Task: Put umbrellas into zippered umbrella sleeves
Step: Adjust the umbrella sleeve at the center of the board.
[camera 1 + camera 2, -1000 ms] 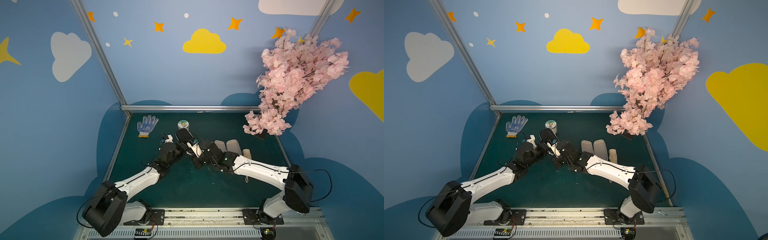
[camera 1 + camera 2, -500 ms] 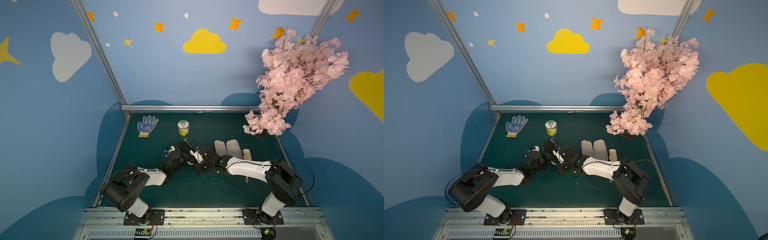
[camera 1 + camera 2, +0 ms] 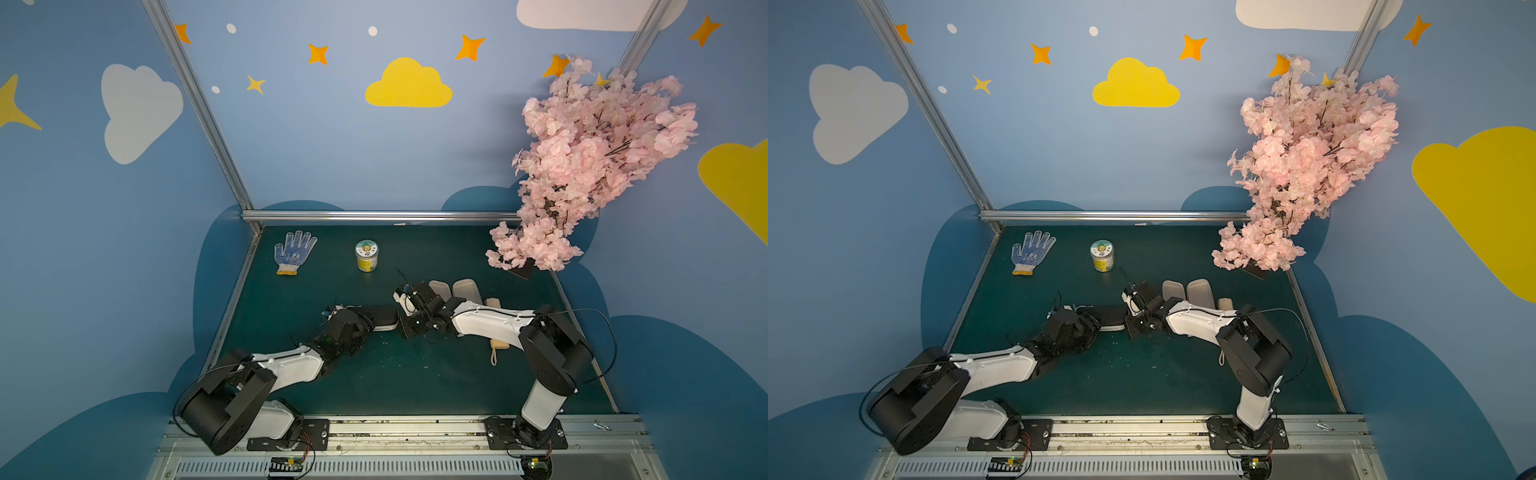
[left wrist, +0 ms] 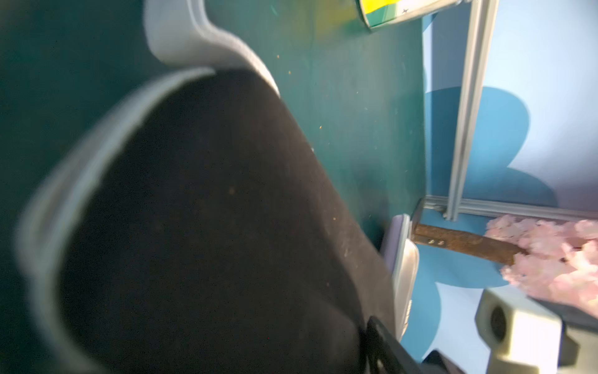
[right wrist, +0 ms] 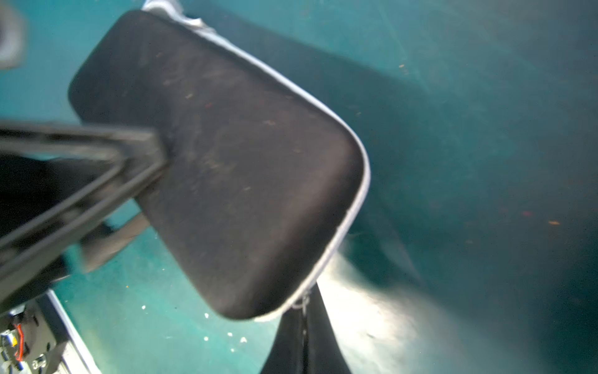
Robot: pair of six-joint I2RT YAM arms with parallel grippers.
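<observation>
Black-shelled sleeve (image 3: 384, 317) is held up off the green tabletop (image 3: 395, 378), its halves closed together and a pale line running round the edge, with a tool at each end. Left tool (image 3: 366, 325) sits at the sleeve's left end, fingers (image 5: 129, 152) spread wide: one lies across the shell, its partner stands at the rim with a sliver of tabletop showing between them. Right tool (image 5: 304, 319) sits at the sleeve's right end, fingers pressed together. The small metal zip pull (image 5: 302, 302) is right at their tips; whether it is pinched I cannot tell. Right of the sleeve, partly under the right arm, lies the beige umbrella (image 3: 498, 344). Just beyond the sleeve's right end the lilac sleeve (image 3: 466, 289) lies open, lining up. Farther beyond stands a jar (image 3: 366, 256). A dotted glove (image 3: 294, 252) lies off to the left, and a pink blossom branch (image 3: 582, 166) hangs far right.
</observation>
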